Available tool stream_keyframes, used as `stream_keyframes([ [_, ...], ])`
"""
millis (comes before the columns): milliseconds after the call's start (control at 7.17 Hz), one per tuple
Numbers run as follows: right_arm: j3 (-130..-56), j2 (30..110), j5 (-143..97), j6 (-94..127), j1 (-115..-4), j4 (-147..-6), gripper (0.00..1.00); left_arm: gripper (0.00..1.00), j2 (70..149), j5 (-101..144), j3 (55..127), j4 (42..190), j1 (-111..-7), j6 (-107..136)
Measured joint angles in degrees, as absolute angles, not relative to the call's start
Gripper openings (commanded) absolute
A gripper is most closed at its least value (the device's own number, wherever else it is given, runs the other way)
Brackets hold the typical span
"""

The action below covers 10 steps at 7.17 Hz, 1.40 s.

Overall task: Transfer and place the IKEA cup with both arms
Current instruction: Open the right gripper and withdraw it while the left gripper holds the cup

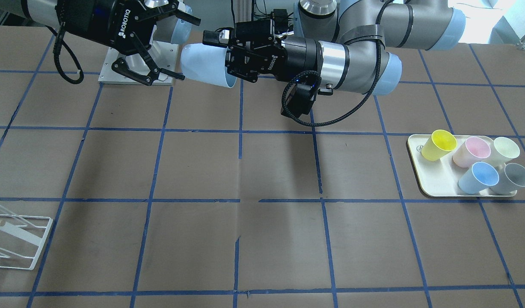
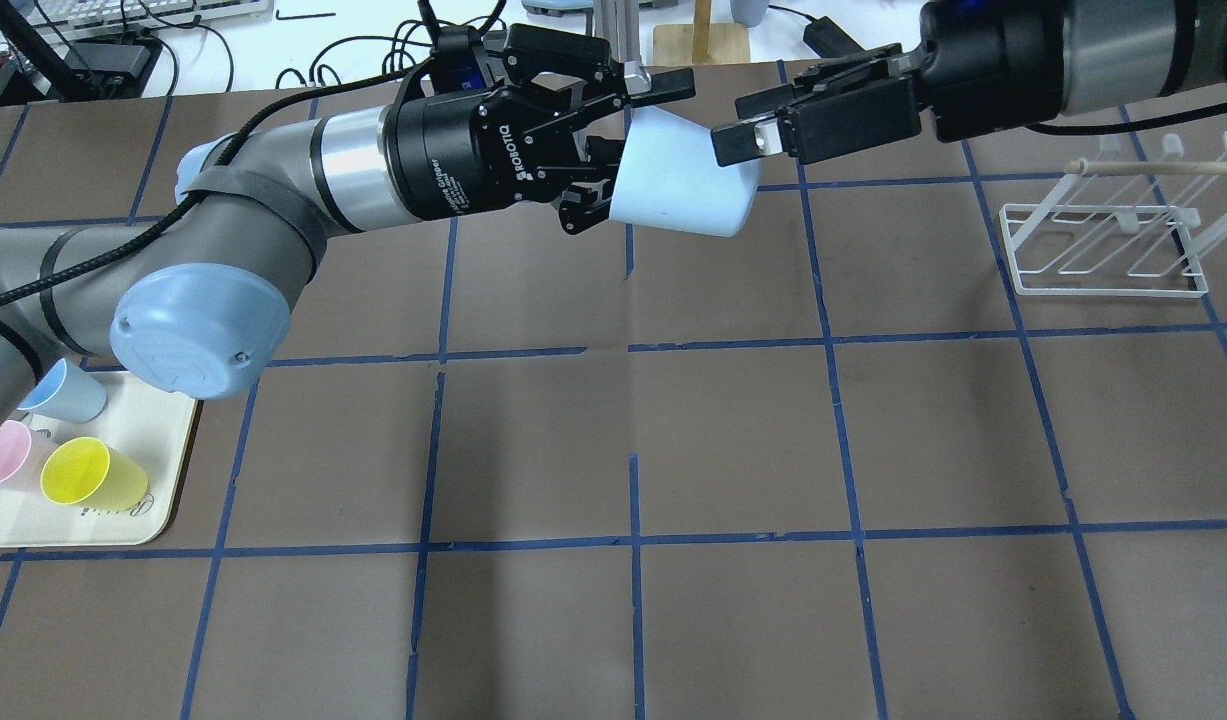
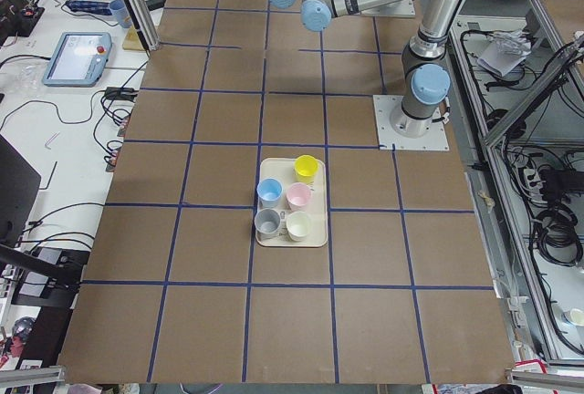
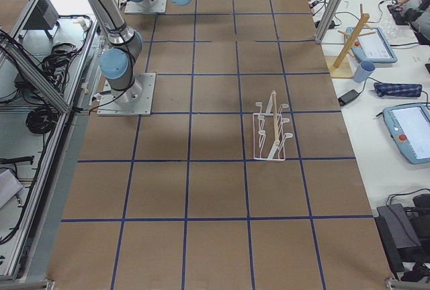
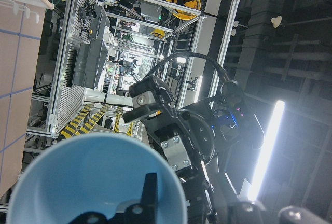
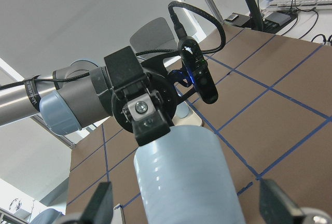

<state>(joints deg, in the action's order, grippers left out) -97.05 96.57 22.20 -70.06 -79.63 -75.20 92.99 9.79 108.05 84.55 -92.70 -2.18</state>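
My left gripper (image 2: 618,150) is part open at the rim of the pale blue IKEA cup (image 2: 685,186) and holds it on its side, high above the table, closed end toward my right gripper (image 2: 743,125). In the front view the cup (image 1: 204,65) sticks out of the left gripper (image 1: 233,64), and the right gripper (image 1: 183,48) is open at the cup's closed end. In the right wrist view the cup (image 6: 187,177) lies between the spread fingers (image 6: 101,200), which stand apart from it. In the left wrist view one finger (image 5: 149,193) sits inside the cup (image 5: 78,172).
A cream tray (image 1: 433,188) on my left side holds a second blue cup (image 1: 478,177), a grey cup (image 1: 512,177), a pink cup (image 1: 472,152), a yellow cup (image 1: 437,144) and a pale cream cup (image 1: 504,149). A white wire rack (image 2: 1108,245) stands on my right side.
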Motion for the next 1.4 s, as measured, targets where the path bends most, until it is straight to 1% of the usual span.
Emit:
stream_keyframes([
  [279, -95.3, 96.3, 23.5, -69.4, -79.5, -75.2, 1.0, 0.46, 92.9, 9.6, 108.0, 84.6, -92.6, -1.1],
  [419, -93.2, 95.8, 27.0, -67.5, -79.4, -75.2, 1.0, 0.21, 92.9, 9.6, 107.9, 84.5, -92.3, -0.8],
  [558, -90.7, 95.5, 33.0, -64.2, -79.3, -75.1, 1.0, 0.0, 92.9, 8.9, 107.8, 84.4, -91.6, -0.3],
  [837, -88.5, 95.6, 47.7, -57.2, -79.3, -75.1, 1.0, 0.0, 92.9, 3.5, 107.5, 83.3, -88.8, 2.2],
  [1116, -88.0, 95.6, 63.4, -48.7, -79.3, -75.6, 1.0, 0.0, 92.8, 0.7, 107.5, 79.3, -86.1, 8.4],
  [1395, -87.6, 94.9, 77.5, -35.6, -79.3, -77.6, 1.0, 0.0, 92.9, -9.5, 106.9, 68.1, -83.2, 21.0],
])
